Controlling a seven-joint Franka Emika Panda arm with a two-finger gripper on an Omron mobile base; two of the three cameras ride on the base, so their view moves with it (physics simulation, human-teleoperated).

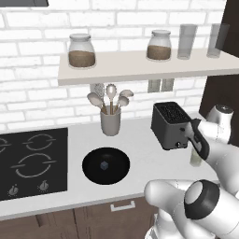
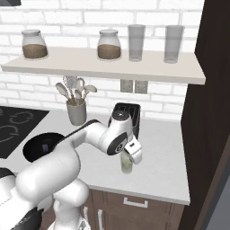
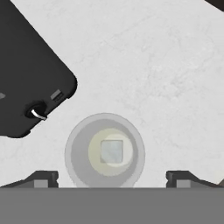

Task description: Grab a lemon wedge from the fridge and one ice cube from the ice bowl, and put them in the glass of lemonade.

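1. The claw (image 3: 112, 178) hangs right over the glass of lemonade (image 3: 105, 151) and looks straight down into it. Its two tips are far apart, one on each side of the glass, and they hold nothing.
2. In the hand view, a small pale square, an ice cube (image 3: 112, 151), sits inside the glass in the yellow drink.
3. The glass stands on the white surface (image 2: 161, 152), just beside the black toaster (image 1: 171, 124). In the right base view the glass (image 2: 127, 165) is under the claw (image 2: 133, 152), in front of the toaster (image 2: 127, 117).
4. The ice bowl (image 1: 106, 165) is wide, round and black. It sits on the surface to the left of the toaster, next to the black stove top (image 1: 31, 161). One tiny grey-blue cube (image 1: 104, 165) lies in the middle of it.
5. Behind the bowl stands a grey cup of spoons (image 1: 110, 114).
6. A shelf (image 1: 140, 65) on the brick wall holds two jars (image 1: 81, 50) and two tall clear glasses (image 1: 187, 41).
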